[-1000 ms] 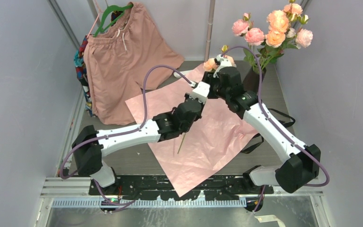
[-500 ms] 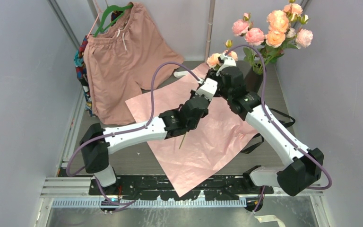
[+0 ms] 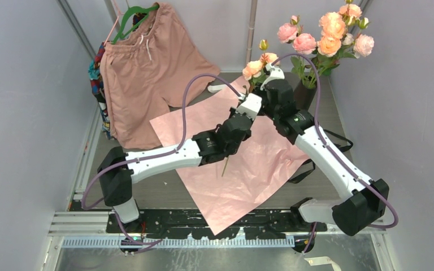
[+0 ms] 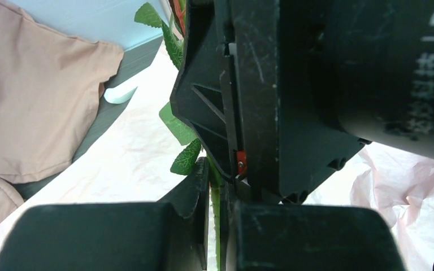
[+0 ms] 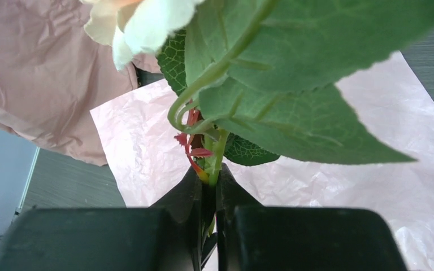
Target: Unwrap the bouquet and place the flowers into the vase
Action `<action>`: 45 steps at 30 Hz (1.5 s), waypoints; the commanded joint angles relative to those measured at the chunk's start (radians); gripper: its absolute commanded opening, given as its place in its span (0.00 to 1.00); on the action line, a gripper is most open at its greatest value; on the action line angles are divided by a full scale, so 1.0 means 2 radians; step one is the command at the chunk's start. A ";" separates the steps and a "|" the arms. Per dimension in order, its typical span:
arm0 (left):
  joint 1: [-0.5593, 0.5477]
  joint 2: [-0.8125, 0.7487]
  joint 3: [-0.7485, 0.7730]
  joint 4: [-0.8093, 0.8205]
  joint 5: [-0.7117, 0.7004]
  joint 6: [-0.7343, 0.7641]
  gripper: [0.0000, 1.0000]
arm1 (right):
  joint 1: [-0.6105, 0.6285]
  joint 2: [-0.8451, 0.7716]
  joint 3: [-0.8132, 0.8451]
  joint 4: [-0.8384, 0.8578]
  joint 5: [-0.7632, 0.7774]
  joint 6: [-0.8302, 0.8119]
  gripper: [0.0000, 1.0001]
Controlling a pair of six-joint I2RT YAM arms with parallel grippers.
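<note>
The left fingers (image 4: 195, 186), fully closed, are clamped on the stems of the flowers (image 3: 254, 69), which are held left of the vase (image 3: 304, 95), blooms up, long axis steep. The right fingers (image 5: 189, 195), nearer the vase, are closed on the same stems below the blooms. The lettering on the black housing (image 4: 395, 68) cannot be read.

The top camera sits high behind both arm bases and looks down and forward over the whole surface (image 3: 164, 195). Each wrist camera sits just behind its own fingers and looks along them, very near. Past the left end effector (image 4: 215, 195) it faces the right arm (image 4: 316, 84); past the right end effector (image 5: 209, 189), leaves (image 5: 294, 113). All views share the stem (image 5: 217, 152) and the paper (image 3: 243, 169) below.
</note>
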 commanded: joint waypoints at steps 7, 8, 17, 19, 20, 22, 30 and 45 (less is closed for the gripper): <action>0.002 -0.089 -0.048 0.012 0.016 -0.034 0.54 | 0.015 -0.002 0.037 -0.006 0.011 -0.034 0.01; 0.001 -0.101 -0.056 0.004 0.020 -0.039 0.64 | 0.015 0.000 0.041 -0.006 0.012 -0.036 0.01; -0.015 -0.248 -0.211 -0.008 0.032 -0.129 0.93 | 0.010 0.048 0.130 -0.021 0.092 -0.099 0.01; -0.015 -0.274 -0.248 0.006 0.032 -0.145 0.93 | 0.000 0.056 0.153 -0.021 0.102 -0.107 0.01; -0.015 -0.283 -0.262 0.009 0.030 -0.149 0.93 | -0.009 0.060 0.168 -0.022 0.107 -0.112 0.01; -0.015 -0.293 -0.277 0.002 0.023 -0.156 0.93 | -0.026 0.070 0.201 -0.028 0.111 -0.119 0.01; -0.015 -0.297 -0.303 -0.009 0.008 -0.167 0.93 | -0.081 0.075 0.270 0.043 0.117 -0.185 0.01; -0.015 -0.315 -0.315 -0.020 -0.019 -0.166 0.94 | -0.178 0.100 0.311 0.150 0.140 -0.253 0.01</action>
